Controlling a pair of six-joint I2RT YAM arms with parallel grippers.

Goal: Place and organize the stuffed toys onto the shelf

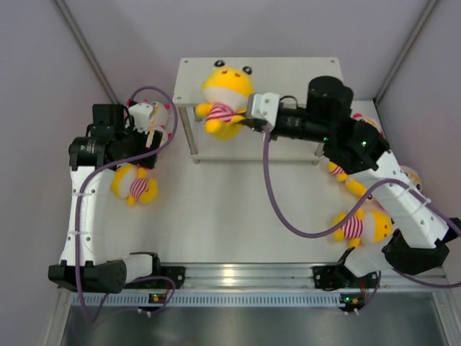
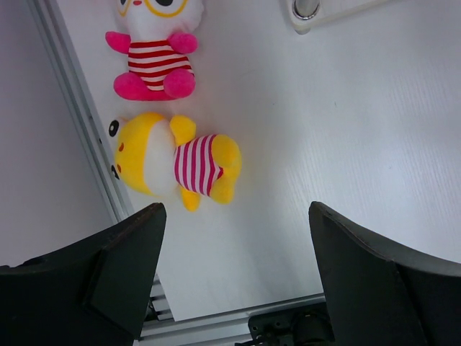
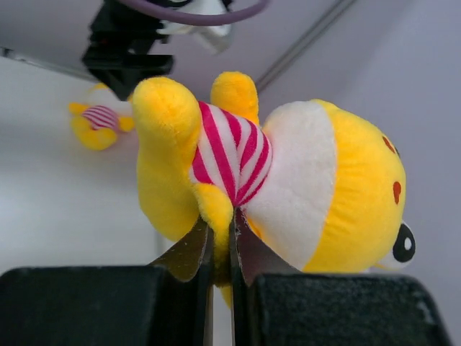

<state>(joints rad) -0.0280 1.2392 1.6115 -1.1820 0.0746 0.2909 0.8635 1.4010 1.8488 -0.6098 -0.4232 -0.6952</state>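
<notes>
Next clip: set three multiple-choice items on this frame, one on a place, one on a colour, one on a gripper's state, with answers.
1. Where is the held yellow doll?
A. over the shelf's left part
B. on the table by the right arm's base
C. on the table by the left wall
2. Limb colour of the white-faced doll beside the lying yellow doll?
A. blue
B. pink
C. green
3. The left gripper is:
A. shut on a doll
B. open and empty
C. out of view
1 A, the right gripper holds it there in the top view; 2 B, its arms and feet are pink; 3 B, its fingers stand apart, nothing between.
</notes>
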